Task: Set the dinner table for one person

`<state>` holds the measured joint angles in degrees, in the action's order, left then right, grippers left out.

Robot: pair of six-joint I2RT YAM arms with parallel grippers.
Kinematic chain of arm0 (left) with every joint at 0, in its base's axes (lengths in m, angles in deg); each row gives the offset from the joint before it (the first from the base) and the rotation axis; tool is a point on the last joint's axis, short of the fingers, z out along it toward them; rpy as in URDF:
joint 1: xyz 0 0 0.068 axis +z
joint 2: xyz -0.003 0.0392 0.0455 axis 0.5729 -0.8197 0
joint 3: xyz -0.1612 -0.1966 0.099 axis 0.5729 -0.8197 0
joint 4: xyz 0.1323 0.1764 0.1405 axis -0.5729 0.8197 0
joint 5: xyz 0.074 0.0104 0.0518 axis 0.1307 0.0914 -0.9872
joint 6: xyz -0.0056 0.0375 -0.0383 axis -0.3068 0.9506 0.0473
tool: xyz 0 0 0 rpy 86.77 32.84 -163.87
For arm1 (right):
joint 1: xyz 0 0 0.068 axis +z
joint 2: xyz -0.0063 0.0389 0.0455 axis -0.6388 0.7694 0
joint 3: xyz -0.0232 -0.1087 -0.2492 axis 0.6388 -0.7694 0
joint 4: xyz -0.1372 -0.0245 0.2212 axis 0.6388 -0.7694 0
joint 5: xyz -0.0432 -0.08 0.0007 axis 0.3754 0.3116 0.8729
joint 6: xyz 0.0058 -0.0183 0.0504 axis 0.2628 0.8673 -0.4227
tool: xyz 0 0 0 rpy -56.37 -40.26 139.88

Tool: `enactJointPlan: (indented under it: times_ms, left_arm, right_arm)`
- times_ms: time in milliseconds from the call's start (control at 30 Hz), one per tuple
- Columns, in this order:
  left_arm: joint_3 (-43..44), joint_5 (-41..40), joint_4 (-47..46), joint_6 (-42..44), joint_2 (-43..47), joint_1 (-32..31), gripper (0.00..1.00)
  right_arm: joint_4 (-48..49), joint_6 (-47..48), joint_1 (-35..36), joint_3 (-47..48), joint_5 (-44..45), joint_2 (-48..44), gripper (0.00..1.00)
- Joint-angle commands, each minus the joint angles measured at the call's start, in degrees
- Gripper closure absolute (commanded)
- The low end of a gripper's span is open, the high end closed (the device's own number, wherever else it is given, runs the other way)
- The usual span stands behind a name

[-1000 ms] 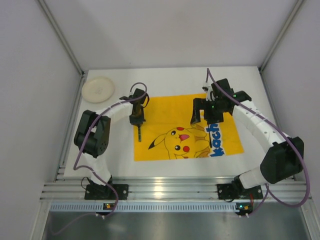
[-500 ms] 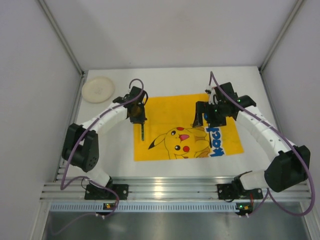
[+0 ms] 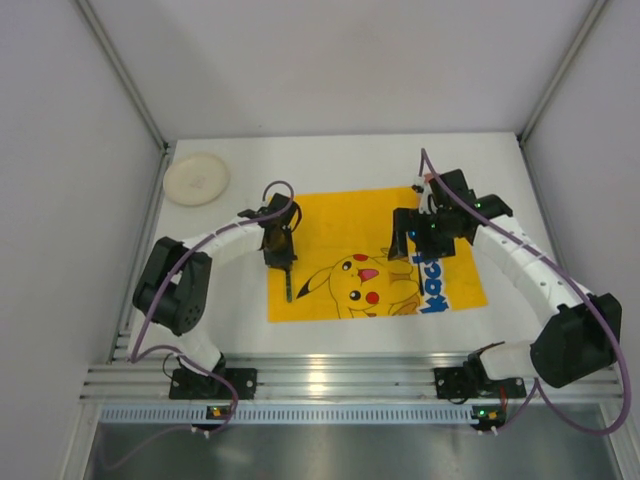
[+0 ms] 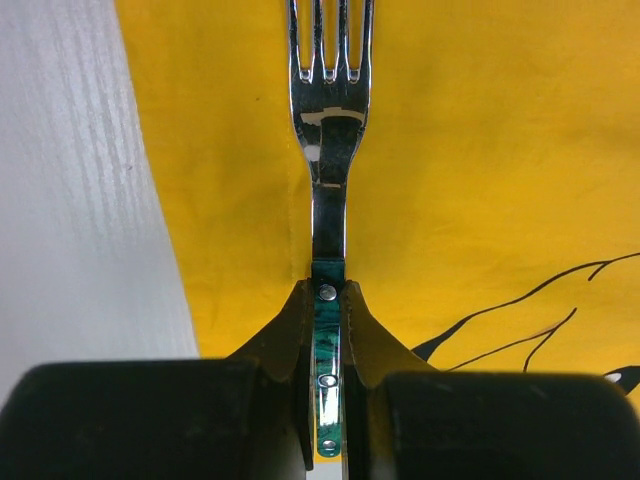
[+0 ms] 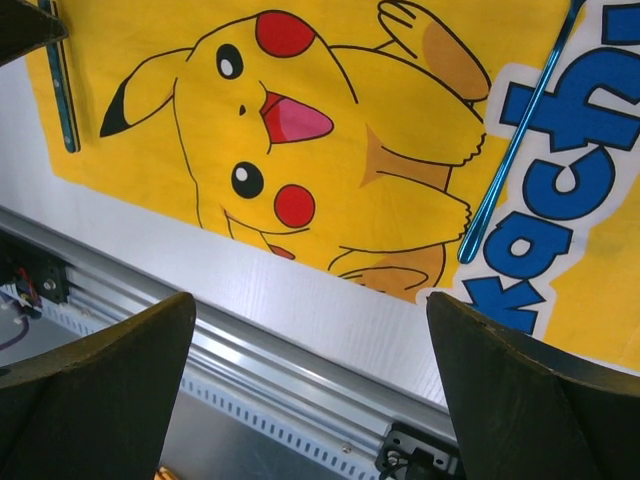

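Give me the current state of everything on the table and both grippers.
Yellow cartoon-printed cloth mat: spread flat.
Silver fork with green handle: held, tines over mat.
Left gripper: jaws shut on fork.
Right gripper: jaws open, empty.
Thin blue metallic utensil: lying on mat.
Round white plate: empty, off mat.

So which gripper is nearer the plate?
Left. The left gripper is over the yellow mat near the plate; the right gripper is farther, over the mat's right side.
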<state>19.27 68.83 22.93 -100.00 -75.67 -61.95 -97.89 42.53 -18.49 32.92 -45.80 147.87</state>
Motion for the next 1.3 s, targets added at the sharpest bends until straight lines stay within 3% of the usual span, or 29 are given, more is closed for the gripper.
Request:
enactJointPlan:
  times_ms: [0, 100, 200, 433, 533, 667, 833, 1033, 1267]
  left_arm:
    - [1.19, -0.76, -3.87, -0.96, -0.57, -0.42, 1.00]
    - [1.89, -1.37, -3.53, -0.35, -1.10, -0.33, 0.96]
    - [3.12, -2.34, -0.64, 0.09, -1.01, -0.42, 0.71]
    - [12.69, -9.45, 7.27, 3.60, 2.33, 0.81, 0.38]
    - [17.53, -7.27, 7.73, 4.05, 1.71, 7.82, 0.34]
    - [21.40, -5.15, 5.53, 1.77, -1.70, 22.48, 0.33]
    - [27.91, -2.53, 2.55, -2.27, -10.58, 33.57, 0.33]
    - [34.06, -2.07, -0.89, -7.55, -18.32, 39.04, 0.31]
    - [38.55, -5.24, -4.13, -9.92, -23.25, 40.72, 0.30]
  right_arm:
    - [-0.24, 0.27, -0.29, -0.73, 0.72, -2.20, 0.00]
    - [0.02, 0.18, -0.29, -1.43, 0.89, -1.93, 0.00]
    - [0.20, 0.01, -0.29, -1.70, 0.98, -1.32, 0.00]
    - [0.11, -0.17, -0.29, 0.32, 1.68, 0.88, 0.00]
    - [-0.07, -0.26, -0.21, 1.55, 1.86, 2.11, 0.00]
    - [-0.42, -0.52, -0.29, 2.87, 1.95, 3.69, 0.00]
    - [-1.65, -0.79, -0.21, 3.93, 2.83, 4.40, 0.00]
    - [-4.20, 0.01, -0.30, 5.51, 5.81, 5.36, 0.00]
    - [-4.99, -0.08, -1.96, 5.07, 7.57, 5.19, 0.00]
